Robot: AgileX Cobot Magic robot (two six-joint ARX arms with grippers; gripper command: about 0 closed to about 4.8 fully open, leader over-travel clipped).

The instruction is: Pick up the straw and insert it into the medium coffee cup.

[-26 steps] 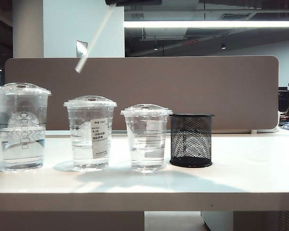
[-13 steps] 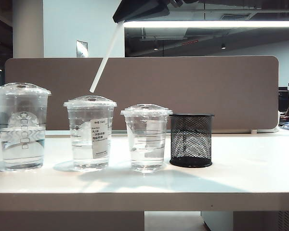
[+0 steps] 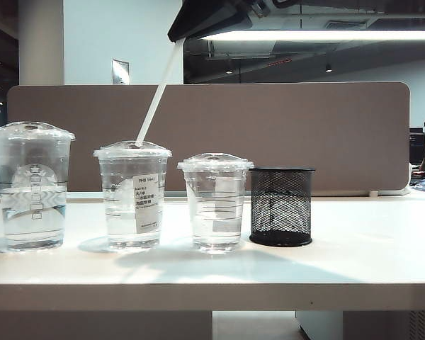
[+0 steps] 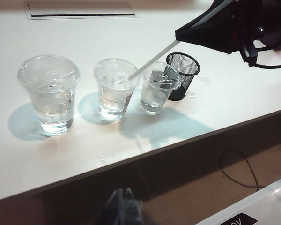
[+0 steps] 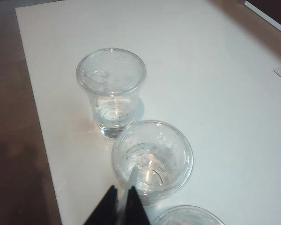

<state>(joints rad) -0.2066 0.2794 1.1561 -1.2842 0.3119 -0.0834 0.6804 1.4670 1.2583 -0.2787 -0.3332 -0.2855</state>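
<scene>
The white straw (image 3: 156, 92) slants down from my right gripper (image 3: 176, 35), which is shut on its upper end at the top of the exterior view. Its lower tip rests at the lid of the medium coffee cup (image 3: 132, 198), the clear lidded one with a white label. In the right wrist view the black fingers (image 5: 123, 194) pinch the straw (image 5: 132, 178) right above that cup (image 5: 152, 157). My left gripper (image 4: 122, 201) hangs shut and holds nothing, higher than the table top, far from the cups. The left wrist view also shows the straw (image 4: 152, 60) reaching the cup (image 4: 116, 86).
A taller clear cup (image 3: 32, 188) stands left of the medium cup and a shorter one (image 3: 214, 202) stands to its right. A black mesh holder (image 3: 281, 205) follows on the right. A grey partition (image 3: 304, 134) runs behind the white table (image 3: 354, 262).
My right gripper has come down into the exterior view with the straw. The straw's lower tip has dropped from above and left of the medium cup to its lid. The left arm has kept still.
</scene>
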